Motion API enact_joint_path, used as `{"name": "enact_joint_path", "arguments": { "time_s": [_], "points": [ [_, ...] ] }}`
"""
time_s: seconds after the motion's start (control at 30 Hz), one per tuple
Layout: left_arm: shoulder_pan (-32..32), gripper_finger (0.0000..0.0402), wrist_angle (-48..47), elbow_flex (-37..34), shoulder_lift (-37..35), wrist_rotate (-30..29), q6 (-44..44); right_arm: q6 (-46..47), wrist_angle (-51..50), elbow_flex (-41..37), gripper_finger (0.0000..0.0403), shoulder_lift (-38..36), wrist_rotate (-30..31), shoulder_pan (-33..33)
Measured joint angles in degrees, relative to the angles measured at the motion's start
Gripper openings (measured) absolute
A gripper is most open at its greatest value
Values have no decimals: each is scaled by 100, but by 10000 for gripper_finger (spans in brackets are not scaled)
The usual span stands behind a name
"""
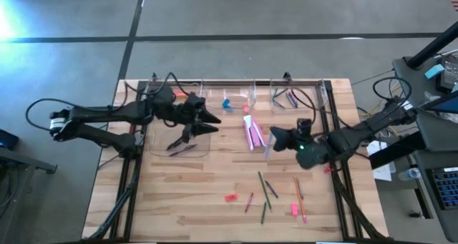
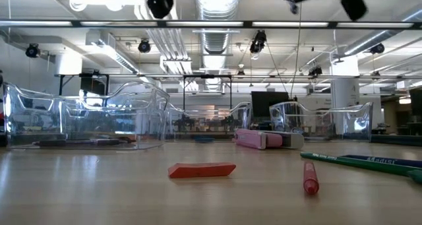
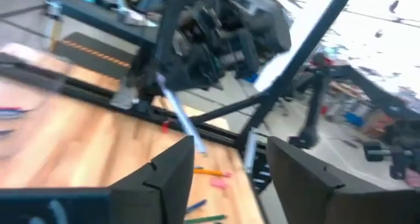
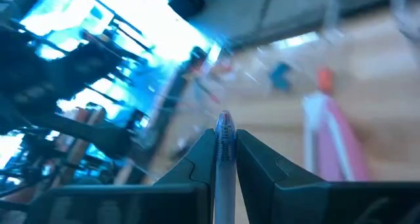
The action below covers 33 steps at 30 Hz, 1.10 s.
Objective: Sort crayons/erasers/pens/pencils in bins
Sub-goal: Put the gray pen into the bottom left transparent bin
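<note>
Now the right gripper pinches a thin clear-barrelled pen with a bluish tip between its dark, wedge-shaped fingers, hanging just right of the pink stapler that lies mid-table. That stapler is pink-and-white and lies on its side. The left gripper hovers left of the stapler, over the widest bin, with its fingers spread and nothing between them.

Four clear plastic bins with low walls and rounded corners stand behind and left of the stapler; the wide one holds a few dark thin sticks, and a small blue block shows in a bin behind the stapler.

Nearer than the stapler, on the pale wood-plank table, lie loose things: a flat red-orange eraser, a red crayon, a pink eraser and green pencils. One dark pencil bears light lettering, too small to read surely.
</note>
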Motion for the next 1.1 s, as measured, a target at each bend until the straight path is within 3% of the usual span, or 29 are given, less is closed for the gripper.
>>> {"name": "enact_joint_path", "arguments": {
  "time_s": [0.17, 0.3, 0.7, 1.1],
  "points": [
    [-65, 225, 778, 6, 447, 77, -659, -2323, 2141, 53, 38, 4, -213, -581],
    [-60, 253, 1152, 4, 794, 66, -1131, -3296, 3085, 53, 38, 4, -254, -885],
    [-88, 263, 1747, 39, 1311, 66, -1497, -3452, 4082, 96, 38, 693, -1368, -1531],
    [-90, 262, 1807, 13, 1312, 121, -1482, -3872, 4352, 1002, 38, 1738, -2278, -1907]
  ]
}}
